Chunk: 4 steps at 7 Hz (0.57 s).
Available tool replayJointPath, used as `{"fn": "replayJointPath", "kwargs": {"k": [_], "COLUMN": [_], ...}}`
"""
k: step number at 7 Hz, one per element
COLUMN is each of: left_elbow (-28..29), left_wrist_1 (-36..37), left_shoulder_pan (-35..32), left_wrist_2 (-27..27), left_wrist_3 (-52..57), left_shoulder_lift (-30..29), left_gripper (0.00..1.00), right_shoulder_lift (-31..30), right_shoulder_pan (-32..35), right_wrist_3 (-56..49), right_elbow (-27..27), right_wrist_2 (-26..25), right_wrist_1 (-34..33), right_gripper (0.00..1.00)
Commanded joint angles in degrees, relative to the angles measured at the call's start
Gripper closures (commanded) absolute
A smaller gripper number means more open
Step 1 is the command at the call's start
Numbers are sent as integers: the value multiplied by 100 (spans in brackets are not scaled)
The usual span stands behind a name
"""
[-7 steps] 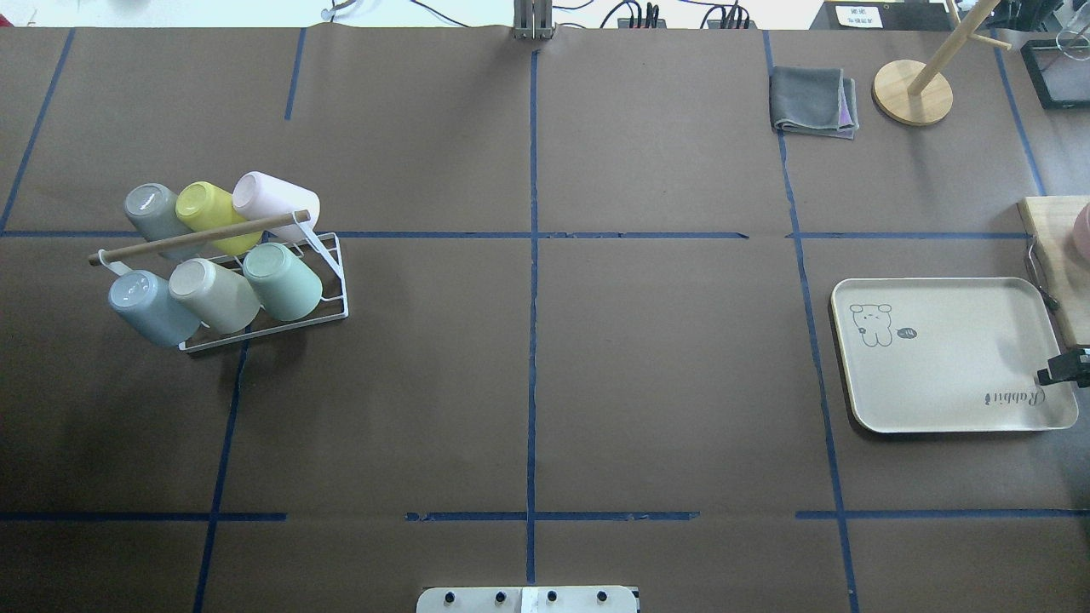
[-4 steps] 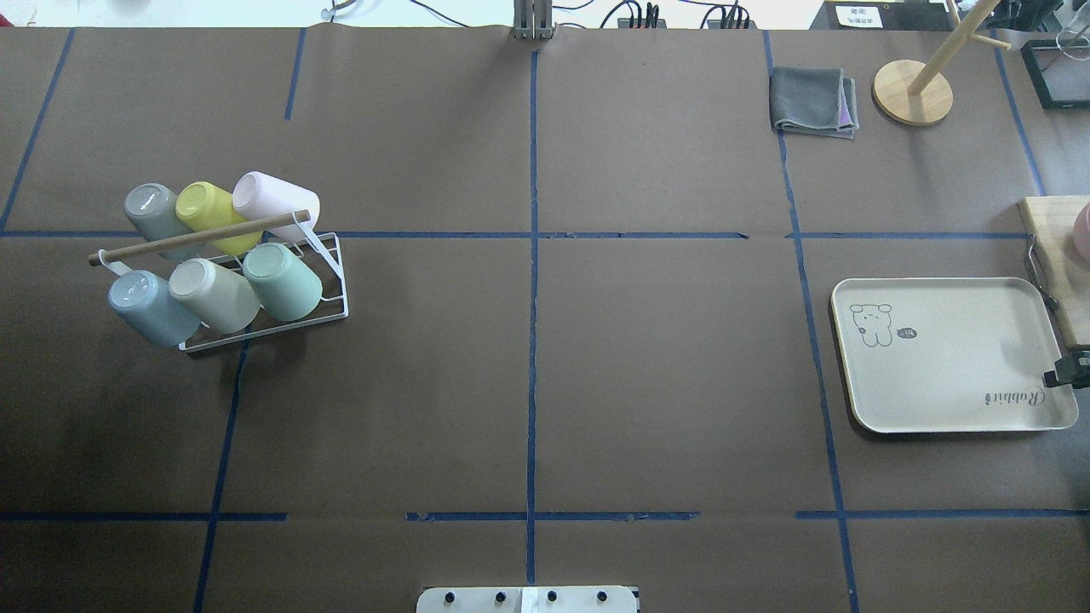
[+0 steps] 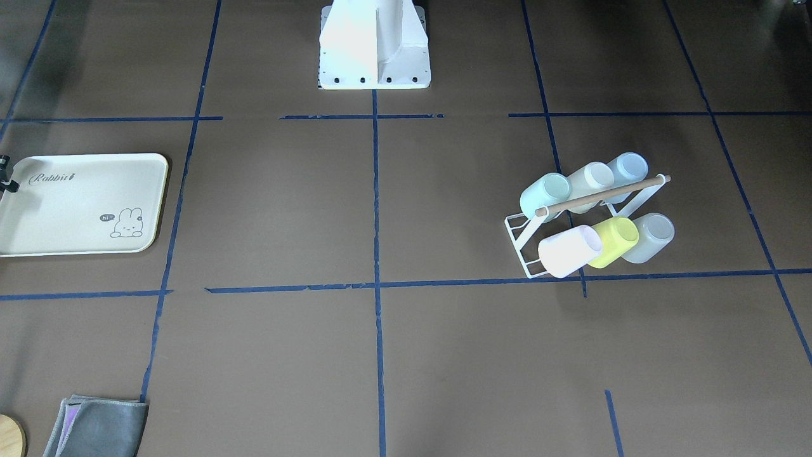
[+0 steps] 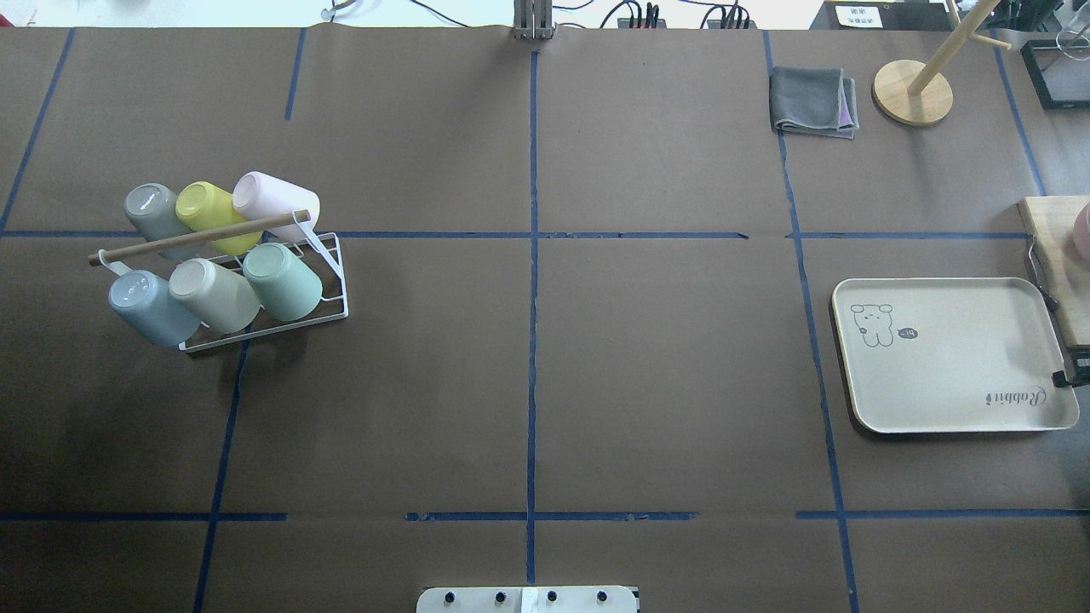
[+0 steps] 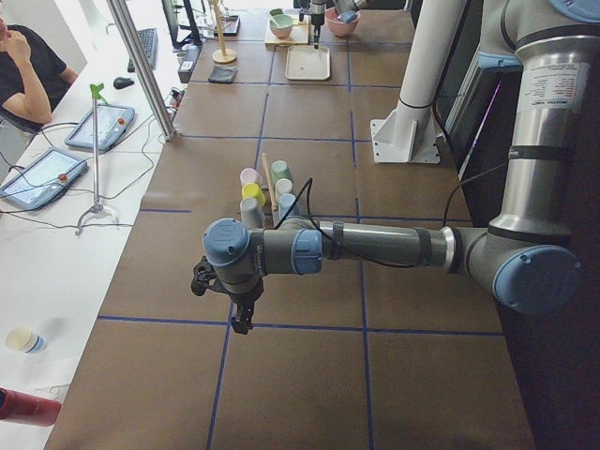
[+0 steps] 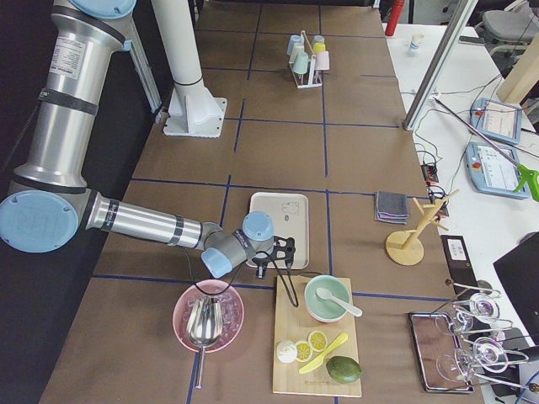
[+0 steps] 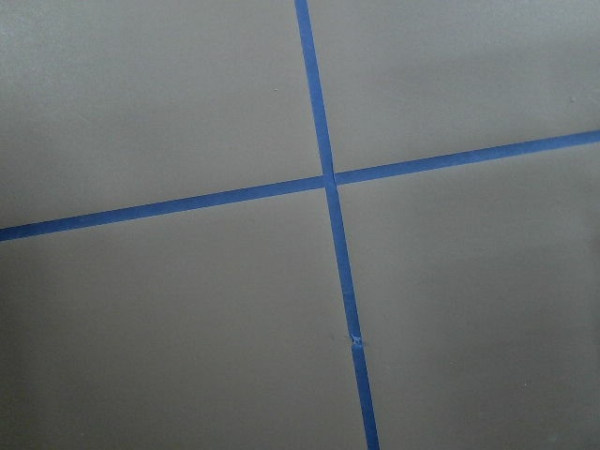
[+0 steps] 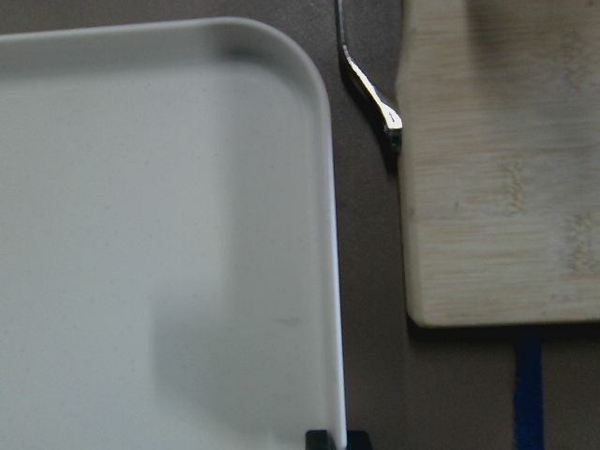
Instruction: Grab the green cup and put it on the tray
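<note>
The green cup (image 4: pixel 285 281) lies tilted on the white wire rack (image 4: pixel 334 294) at the left, rightmost in the near row; it also shows in the front view (image 3: pixel 544 193). The cream tray (image 4: pixel 954 375) with "Rabbit" lettering sits at the far right and holds nothing. My right gripper (image 4: pixel 1064 377) hangs over the tray's right rim at the view's edge, its tips close together, gripping the rim; the right wrist view shows the tips (image 8: pixel 337 441) over the rim. My left gripper (image 5: pixel 242 314) shows only in the left side view, over bare table left of the rack; I cannot tell its state.
The rack also holds blue, beige, grey, yellow-green (image 4: pixel 209 213) and pink cups under a wooden bar (image 4: pixel 200 238). A wooden cutting board (image 4: pixel 1056 247) and a spoon handle (image 8: pixel 370 89) lie just right of the tray. A grey cloth (image 4: pixel 813 100) and wooden stand (image 4: pixel 912 92) are far right.
My right gripper has drawn back to the right, off the tray's inside to its right rim, nearly out of the overhead view. Cups and tray have not moved.
</note>
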Motion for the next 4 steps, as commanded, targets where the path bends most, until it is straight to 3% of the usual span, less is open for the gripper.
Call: {"fn": "replayJointPath", "kwargs": {"k": [1, 2, 4], "left_elbow": [-3, -3, -3], "left_wrist_1": [0, 0, 0], "left_shoulder_pan": [0, 0, 0], "left_wrist_2": [0, 0, 0], "left_wrist_3": [0, 0, 0], "left_shoulder_lift": [2, -7, -7], "left_gripper": [0, 0, 0], "right_shoulder_lift": [-45, -53, -298], "right_shoulder_pan": [-1, 8, 139], "right_wrist_3": [1, -16, -7], "right_elbow": [-2, 33, 16], "right_wrist_2": [7, 24, 68], "right_wrist_1": [106, 159, 885], "right_gripper": [100, 100, 100]}}
